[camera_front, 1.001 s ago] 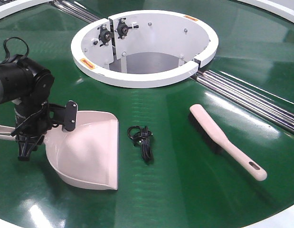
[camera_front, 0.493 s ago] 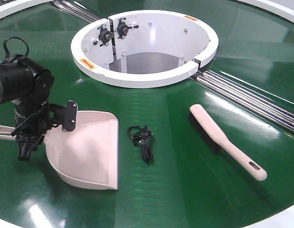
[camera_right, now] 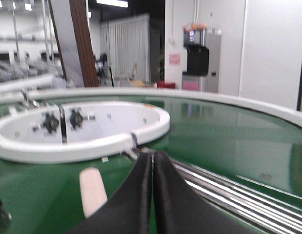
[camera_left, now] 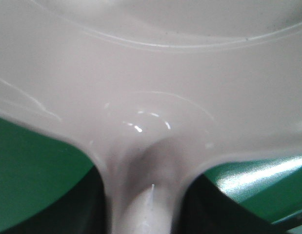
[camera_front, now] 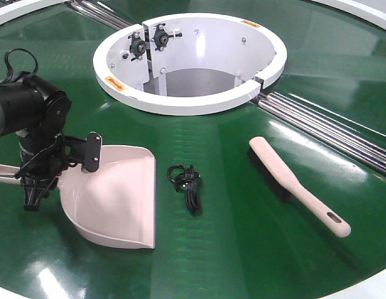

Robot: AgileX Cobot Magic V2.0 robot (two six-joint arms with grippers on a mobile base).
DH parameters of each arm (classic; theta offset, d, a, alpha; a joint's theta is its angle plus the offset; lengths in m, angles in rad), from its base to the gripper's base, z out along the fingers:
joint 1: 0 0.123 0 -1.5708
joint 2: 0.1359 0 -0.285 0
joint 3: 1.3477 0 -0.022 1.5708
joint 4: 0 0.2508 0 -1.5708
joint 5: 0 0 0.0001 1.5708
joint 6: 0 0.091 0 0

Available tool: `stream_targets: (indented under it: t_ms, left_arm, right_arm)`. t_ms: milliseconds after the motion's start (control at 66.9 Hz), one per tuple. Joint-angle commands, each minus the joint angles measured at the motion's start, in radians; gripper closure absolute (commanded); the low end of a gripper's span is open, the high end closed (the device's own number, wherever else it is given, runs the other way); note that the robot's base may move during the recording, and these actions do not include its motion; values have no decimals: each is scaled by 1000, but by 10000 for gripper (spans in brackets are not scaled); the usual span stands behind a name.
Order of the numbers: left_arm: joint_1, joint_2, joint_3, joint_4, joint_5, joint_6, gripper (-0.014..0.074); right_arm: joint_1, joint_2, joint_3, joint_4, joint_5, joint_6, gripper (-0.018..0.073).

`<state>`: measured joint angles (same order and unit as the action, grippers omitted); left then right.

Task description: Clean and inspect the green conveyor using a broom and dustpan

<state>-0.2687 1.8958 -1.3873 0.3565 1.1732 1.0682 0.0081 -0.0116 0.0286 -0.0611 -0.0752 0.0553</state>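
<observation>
Left claw (camera_left: 143, 219) clamps the dustpan (camera_front: 118, 193) handle; right claw (camera_right: 151, 195), pressed together, hangs near broom (camera_right: 93, 192).

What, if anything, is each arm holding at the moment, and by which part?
The left gripper holds the dustpan by its handle, just behind the pan, with the jaws on either side. The right gripper holds nothing; its jaws are together.

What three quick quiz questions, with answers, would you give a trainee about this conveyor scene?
1. True or false: the broom lies inside the dustpan.
2. What lies between them on the green conveyor? A) a black cord B) a sponge C) a cup
3. Fill in: the right gripper is ___ (open or shut).
Key: 1 false, they lie apart; 2 A; 3 shut.
</observation>
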Motion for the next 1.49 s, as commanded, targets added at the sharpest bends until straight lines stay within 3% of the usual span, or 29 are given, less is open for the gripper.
stream_targets:
  t_ms: [0,120,388,777,911,1091,1210,1315,1479]
  left_arm:
    - [-5,-49,-29,12,-15,-25,603]
    - [-5,-49,-29,12,-15,-25,603]
    - [-5,-49,-29,12,-15,-25,603]
    - [-5,-49,-29,12,-15,-25,603]
    - [-5,-49,-29,12,-16,-25,603]
    - [-5,-49,-29,12,-16,-25,603]
    - [-5,-49,-29,12,-16,-25,603]
    - [-5,-49,-29,12,-16,-25,603]
    - [-5,-49,-29,12,-16,-25,603]
  right_arm:
    - [-5,-3,-59,9,-75,54,568]
    - [-5,73,-194,17,20,105,568]
    - [-5,424,-482,43,276,75,568]
    - [-5,648,-515,11,238,82,544]
    - [-5,696,-557,12,335,25,440]
    - [-5,788,-690,39,530,-65,171]
    - [-4,862,-763,94,614,-181,20]
    - [-4,933,-836,176,680,-277,-36]
    - [-4,1071,-956,290,769,-367,-25]
